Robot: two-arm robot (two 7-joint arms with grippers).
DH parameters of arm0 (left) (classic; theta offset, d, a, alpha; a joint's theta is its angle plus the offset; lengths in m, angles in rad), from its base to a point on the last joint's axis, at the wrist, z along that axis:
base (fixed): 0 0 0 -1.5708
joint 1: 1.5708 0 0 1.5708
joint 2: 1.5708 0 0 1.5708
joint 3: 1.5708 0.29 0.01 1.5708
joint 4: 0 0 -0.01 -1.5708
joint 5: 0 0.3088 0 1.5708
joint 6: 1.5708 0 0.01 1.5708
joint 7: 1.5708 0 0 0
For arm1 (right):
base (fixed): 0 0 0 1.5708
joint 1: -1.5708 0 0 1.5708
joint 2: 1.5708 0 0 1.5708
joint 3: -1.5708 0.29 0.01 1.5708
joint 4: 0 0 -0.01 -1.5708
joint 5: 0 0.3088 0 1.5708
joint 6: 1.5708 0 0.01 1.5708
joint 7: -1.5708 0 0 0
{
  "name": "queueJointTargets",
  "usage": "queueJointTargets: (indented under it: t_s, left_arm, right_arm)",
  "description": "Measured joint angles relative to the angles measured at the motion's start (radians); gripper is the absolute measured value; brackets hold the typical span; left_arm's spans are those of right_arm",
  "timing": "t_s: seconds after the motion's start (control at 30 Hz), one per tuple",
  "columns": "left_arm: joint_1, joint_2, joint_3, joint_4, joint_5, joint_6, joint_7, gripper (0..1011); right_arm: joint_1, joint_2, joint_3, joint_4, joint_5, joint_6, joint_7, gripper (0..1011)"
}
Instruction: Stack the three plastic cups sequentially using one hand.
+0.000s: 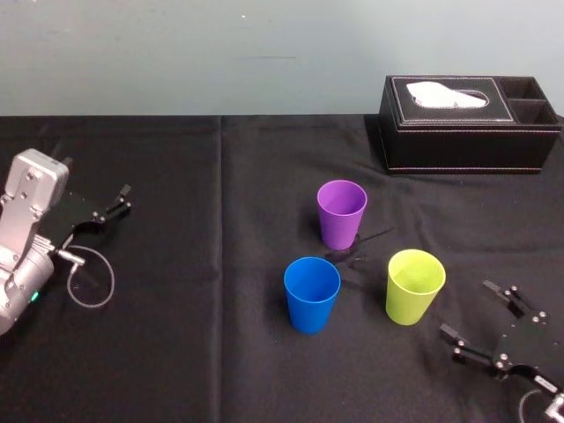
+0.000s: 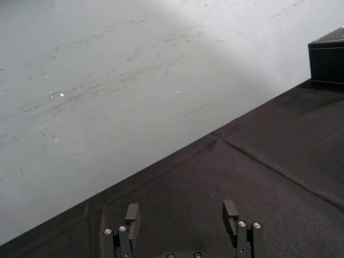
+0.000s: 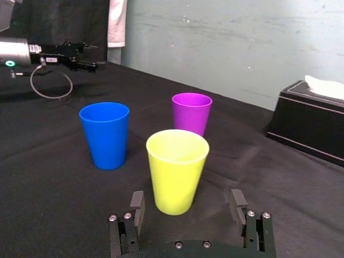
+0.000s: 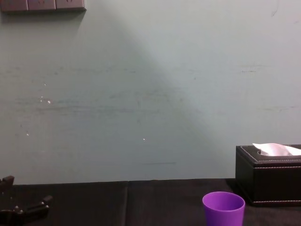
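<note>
Three plastic cups stand upright and apart on the black cloth: a purple cup (image 1: 341, 212) (image 3: 191, 112) (image 4: 224, 207) farthest back, a blue cup (image 1: 311, 293) (image 3: 105, 134) at the front left, and a yellow-green cup (image 1: 414, 285) (image 3: 177, 170) at the front right. My right gripper (image 1: 478, 315) (image 3: 188, 206) hovers open just to the front right of the yellow-green cup, with nothing between its fingers. At the table's left side my left gripper (image 1: 122, 197) (image 2: 181, 212) rests open and empty, far from the cups.
A black tissue box (image 1: 467, 122) (image 3: 312, 126) (image 4: 269, 176) with white tissue stands at the back right of the table. A grey cable loop (image 1: 92, 278) lies by the left arm. A pale wall closes off the back.
</note>
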Motion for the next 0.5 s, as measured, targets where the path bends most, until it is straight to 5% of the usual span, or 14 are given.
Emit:
queueJointTargets:
  t_s: [0.5]
  left_arm:
    - [0.000, 0.000, 0.000, 0.000, 0.000, 0.000, 0.000, 1011]
  right_arm:
    - [0.082, -0.071, -0.031, 0.021, -0.050, 0.076, 0.022, 1004]
